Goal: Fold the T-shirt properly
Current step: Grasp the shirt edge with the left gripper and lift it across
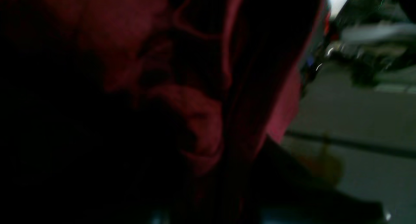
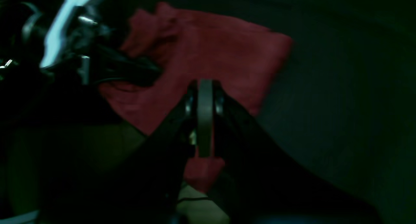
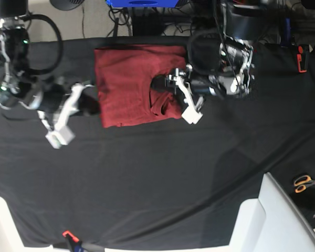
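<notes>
T-shirt (image 3: 123, 84) folds blur darkly, hiding left fingers (image 3: 160, 84) clamping it

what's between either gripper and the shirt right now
Nothing visible. The left gripper is already on the T-shirt, its bunched fabric filling the left wrist view. The shut right gripper sits at the shirt's opposite edge.

The lower middle of the base view is bare black table covering (image 3: 163, 178), open for passage. In the upper half, the T-shirt (image 3: 126, 86) lies flanked by the right gripper (image 3: 92, 105) and left gripper (image 3: 160, 86). Scissors (image 3: 306, 182) occupy the right edge.
</notes>
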Motion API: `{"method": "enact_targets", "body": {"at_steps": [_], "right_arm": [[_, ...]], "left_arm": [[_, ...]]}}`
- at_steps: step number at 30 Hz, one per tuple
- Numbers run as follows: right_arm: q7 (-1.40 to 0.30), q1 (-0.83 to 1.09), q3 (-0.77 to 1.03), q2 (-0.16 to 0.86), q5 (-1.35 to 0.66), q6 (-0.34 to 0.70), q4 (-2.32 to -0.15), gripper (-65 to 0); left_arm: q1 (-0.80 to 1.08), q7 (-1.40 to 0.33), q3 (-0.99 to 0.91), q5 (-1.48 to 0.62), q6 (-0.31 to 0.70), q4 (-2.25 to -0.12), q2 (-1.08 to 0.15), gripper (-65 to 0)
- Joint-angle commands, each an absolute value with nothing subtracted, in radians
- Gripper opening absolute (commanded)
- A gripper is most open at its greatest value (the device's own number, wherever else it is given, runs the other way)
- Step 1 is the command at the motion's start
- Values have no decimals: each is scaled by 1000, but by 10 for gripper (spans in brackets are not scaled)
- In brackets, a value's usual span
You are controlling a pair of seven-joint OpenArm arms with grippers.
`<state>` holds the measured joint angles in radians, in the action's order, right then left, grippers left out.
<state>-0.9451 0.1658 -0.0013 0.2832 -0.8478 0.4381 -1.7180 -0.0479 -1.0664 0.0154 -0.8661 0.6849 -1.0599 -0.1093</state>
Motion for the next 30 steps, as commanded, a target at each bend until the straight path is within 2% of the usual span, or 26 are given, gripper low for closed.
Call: {"method": "enact_targets", "body": {"at_steps": [1, 9, 16, 19, 24, 30], "right_arm": [[-931, 160, 24, 294, -865, 446, -1718, -648], [-928, 163, 58, 294, -865, 450, -1633, -648], [-929, 154, 59, 294, -865, 450, -1633, -648], [-929, 154, 61, 294, -863, 450, -1633, -648], [-929, 156, 62, 294, -863, 450, -1632, -648], [-928, 154, 62, 314, -863, 450, -1632, -648]], "left_arm": [[-91, -1082, 65, -883, 698, -1078, -128, -650], [-323, -1124, 498, -881, 698, -1067, -260, -650], [-536, -1122, 908, -877, 698, -1067, -286, -650], [-601, -1121, 1076, -785, 698, -1067, -275, -650], [-613, -1122, 1210, -533, 698, -1072, -239, -650], [-605, -1122, 1205, -283, 698, -1076, -214, -650]]}}
